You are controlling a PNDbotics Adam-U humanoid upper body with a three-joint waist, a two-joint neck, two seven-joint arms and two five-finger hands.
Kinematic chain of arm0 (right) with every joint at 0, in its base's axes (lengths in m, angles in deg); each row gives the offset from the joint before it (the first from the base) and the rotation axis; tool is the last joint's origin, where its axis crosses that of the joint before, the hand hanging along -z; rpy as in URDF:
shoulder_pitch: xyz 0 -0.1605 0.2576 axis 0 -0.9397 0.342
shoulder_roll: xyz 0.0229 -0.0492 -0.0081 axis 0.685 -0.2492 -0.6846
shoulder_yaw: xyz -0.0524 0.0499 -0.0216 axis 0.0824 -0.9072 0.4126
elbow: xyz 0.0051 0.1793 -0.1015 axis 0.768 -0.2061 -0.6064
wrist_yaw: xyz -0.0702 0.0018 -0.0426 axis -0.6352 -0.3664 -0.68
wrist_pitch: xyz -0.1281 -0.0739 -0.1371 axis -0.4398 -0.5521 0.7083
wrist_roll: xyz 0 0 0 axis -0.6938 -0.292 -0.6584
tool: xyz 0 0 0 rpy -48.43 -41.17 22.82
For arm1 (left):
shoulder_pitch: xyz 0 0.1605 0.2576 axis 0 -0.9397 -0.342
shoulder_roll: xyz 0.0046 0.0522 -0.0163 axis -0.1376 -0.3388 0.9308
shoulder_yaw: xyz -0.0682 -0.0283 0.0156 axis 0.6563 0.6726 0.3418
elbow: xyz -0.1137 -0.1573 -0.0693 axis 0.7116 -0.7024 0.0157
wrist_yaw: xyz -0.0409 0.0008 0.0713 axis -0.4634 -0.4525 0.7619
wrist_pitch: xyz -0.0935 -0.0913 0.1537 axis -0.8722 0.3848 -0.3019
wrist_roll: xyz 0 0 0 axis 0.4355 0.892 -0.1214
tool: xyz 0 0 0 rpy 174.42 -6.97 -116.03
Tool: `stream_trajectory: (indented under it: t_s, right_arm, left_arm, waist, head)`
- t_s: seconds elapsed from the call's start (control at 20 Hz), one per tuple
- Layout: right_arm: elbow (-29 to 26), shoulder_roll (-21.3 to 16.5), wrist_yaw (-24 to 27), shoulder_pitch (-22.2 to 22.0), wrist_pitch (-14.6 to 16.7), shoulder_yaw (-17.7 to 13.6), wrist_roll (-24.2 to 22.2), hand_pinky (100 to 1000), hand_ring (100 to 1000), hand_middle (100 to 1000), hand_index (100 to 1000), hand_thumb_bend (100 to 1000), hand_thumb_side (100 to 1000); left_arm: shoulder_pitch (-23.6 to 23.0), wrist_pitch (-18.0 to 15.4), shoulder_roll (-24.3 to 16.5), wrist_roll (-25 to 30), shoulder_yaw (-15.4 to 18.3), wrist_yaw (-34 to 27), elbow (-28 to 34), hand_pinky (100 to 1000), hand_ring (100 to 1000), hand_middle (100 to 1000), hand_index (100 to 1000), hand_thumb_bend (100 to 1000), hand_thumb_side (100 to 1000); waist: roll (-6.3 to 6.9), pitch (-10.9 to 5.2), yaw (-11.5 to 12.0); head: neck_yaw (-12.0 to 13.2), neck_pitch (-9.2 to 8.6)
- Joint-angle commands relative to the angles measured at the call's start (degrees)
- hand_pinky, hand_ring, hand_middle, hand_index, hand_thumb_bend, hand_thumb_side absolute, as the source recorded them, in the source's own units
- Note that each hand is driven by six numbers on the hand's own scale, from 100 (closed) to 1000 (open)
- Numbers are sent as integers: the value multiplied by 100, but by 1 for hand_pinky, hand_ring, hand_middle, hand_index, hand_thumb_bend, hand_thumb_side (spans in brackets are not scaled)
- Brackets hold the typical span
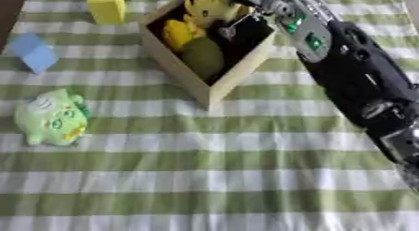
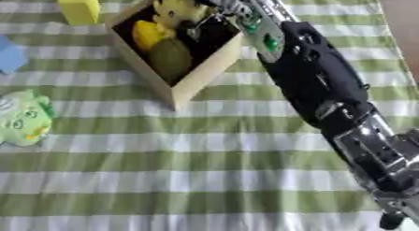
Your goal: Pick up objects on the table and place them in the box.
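Note:
An open cardboard box (image 1: 232, 80) stands at the top centre of the striped cloth. Inside it lie a yellow toy (image 1: 177, 32), an olive-green rounded thing (image 1: 202, 57) and a yellow plush (image 1: 214, 8) at its far end. My right arm (image 2: 315, 71) comes in from the lower right, and its hand (image 1: 260, 4) is over the far side of the box, right beside the yellow plush. Whether the hand touches the plush is unclear. A green plush frog (image 1: 53, 117) lies on the cloth at the left. My left hand is out of sight.
A blue block (image 1: 32, 52) lies at the left edge and a yellow block (image 1: 106, 6) stands at the top left, both on the green-and-white striped cloth (image 1: 205, 178). The brown table edge shows at the upper right (image 2: 401, 10).

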Motion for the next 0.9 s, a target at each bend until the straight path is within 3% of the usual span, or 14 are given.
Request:
stream_trajectory:
  t_s: [0.05,0.2,0.35,0.6,0.9]
  right_arm:
    - [-111,-58,-232,103,-38,-93,-33,955,1000,897,947,173,197]
    - [-345,-111,-366,90,-148,-171,21,963,1000,915,963,219,179]
    - [-642,-160,-404,65,-261,-258,31,963,1000,913,962,202,158]
    - [-1235,-246,-158,15,-423,-392,24,966,1000,913,965,159,126]
    - [-1706,-351,122,-46,-567,-396,-171,980,1000,920,973,227,136]
  left_arm:
    - [36,1,-80,10,21,-13,87,786,805,714,863,100,748]
    - [26,5,-83,6,23,-12,87,786,805,714,863,100,748]
    - [29,4,-82,5,22,-12,87,786,806,714,863,100,748]
    - [14,7,-81,3,28,-7,87,786,806,714,863,100,749]
    - [7,19,-78,9,25,-6,87,786,806,714,863,100,750]
  waist:
    - [53,-1234,0]
    - [54,-1238,-12]
    - [56,-1245,-25]
    - [64,-1250,-44]
    - [56,-1258,-65]
  head:
    - [-14,-31]
    - [-3,-20]
    - [7,-20]
    - [28,-21]
    - [49,-17]
